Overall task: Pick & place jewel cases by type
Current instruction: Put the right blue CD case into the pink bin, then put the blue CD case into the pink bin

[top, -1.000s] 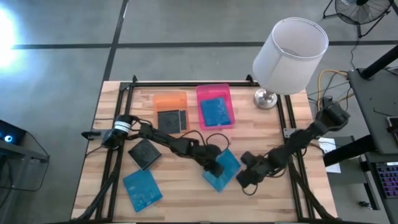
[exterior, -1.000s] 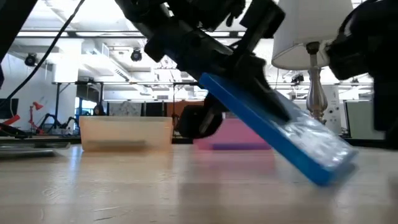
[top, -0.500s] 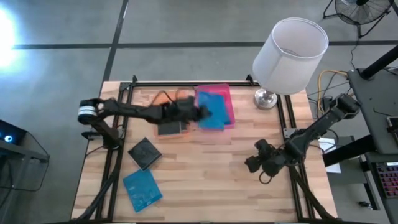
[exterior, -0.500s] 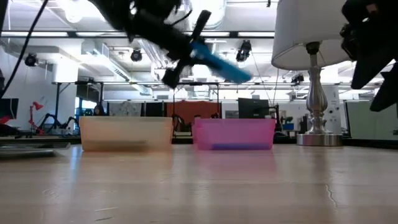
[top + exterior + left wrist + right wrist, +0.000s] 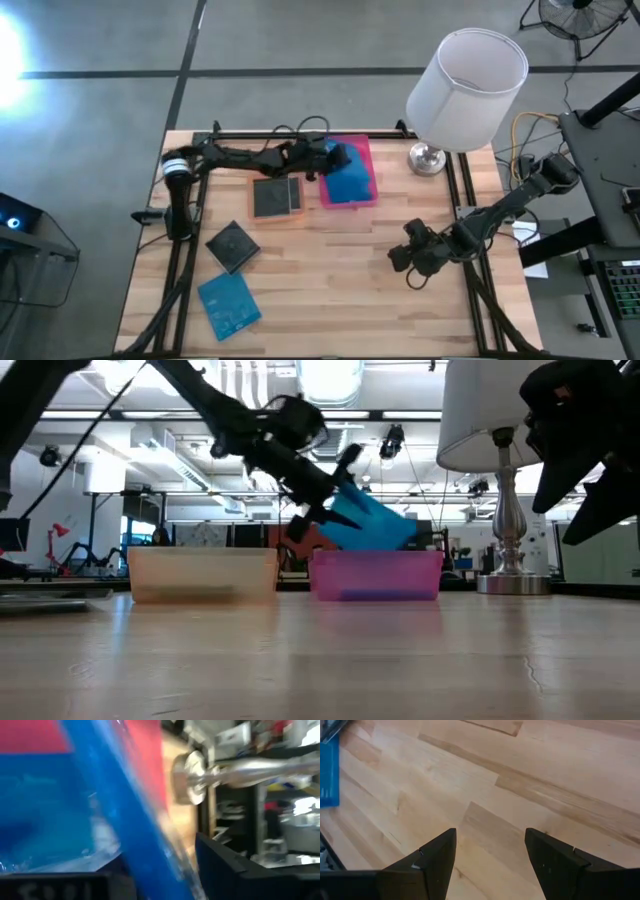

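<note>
Jewel cases lie in several places: on the left of the bench (image 5: 300, 290) you see a blue jewel case (image 5: 229, 304) and a black jewel case (image 5: 232, 246), and a grey jewel case (image 5: 276, 196) is in the orange tray (image 5: 294, 219). Your left hand (image 5: 333, 160) is letting go of a tilted blue jewel case (image 5: 372, 524) over the pink tray (image 5: 378, 576). Your right hand (image 5: 491, 854) hangs above bare wood at the right, fingers apart.
</note>
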### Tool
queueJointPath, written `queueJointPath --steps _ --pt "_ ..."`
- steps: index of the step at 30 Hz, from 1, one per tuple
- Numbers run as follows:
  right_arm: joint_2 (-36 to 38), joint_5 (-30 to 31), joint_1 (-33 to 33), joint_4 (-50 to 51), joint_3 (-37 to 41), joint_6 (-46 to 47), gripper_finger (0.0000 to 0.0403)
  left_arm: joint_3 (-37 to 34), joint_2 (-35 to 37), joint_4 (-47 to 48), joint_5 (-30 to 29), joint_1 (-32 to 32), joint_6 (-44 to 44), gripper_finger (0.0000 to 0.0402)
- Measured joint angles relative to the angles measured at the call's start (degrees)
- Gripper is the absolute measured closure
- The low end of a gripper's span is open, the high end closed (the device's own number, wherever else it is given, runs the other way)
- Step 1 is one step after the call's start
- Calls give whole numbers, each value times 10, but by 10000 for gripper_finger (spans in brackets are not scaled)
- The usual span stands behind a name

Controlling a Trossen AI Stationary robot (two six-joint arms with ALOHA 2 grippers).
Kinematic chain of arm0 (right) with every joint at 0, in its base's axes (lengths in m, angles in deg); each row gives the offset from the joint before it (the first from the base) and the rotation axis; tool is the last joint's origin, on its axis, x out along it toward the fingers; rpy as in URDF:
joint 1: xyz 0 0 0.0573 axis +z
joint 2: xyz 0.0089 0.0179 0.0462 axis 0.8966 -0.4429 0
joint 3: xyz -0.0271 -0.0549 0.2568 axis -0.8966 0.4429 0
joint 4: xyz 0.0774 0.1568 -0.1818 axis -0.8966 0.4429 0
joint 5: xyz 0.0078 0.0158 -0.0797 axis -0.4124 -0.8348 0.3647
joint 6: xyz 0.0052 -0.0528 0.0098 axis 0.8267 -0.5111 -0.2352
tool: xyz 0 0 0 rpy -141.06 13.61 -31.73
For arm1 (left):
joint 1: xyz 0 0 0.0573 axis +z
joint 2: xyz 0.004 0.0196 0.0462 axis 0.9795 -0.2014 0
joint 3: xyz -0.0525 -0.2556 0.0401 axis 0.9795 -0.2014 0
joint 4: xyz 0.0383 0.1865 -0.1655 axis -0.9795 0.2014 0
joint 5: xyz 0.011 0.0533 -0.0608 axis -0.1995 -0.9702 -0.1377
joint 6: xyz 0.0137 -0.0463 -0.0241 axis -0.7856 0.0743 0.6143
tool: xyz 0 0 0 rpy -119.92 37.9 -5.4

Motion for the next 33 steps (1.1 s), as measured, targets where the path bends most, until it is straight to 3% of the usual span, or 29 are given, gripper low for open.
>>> queueJointPath --steps 4,7,12,17,20,25,29,33 --pt "0 -2 0 -1 0 0 172 70 -24 156 49 1 -71 252" --pt "0 -2 0 0 0 -5 172 112 -6 293 14 0 -144 246" --pt "0 -21 -4 -1 4 -24 172 170 54 489 -12 -1 -270 246" --pt "0 -95 -39 -26 7 -129 172 172 153 614 -10 -65 -332 246" --pt "0 -125 -78 -70 13 -193 172 137 208 653 -44 -133 -286 246" --pt "-14 -177 -155 -193 20 -293 172 36 286 657 -115 -295 -99 246" --pt "-63 -268 -199 -290 9 -354 172 -44 315 647 -127 -415 67 246" --pt "-138 -312 -214 -300 -28 -390 172 -94 321 646 -104 -530 230 246"
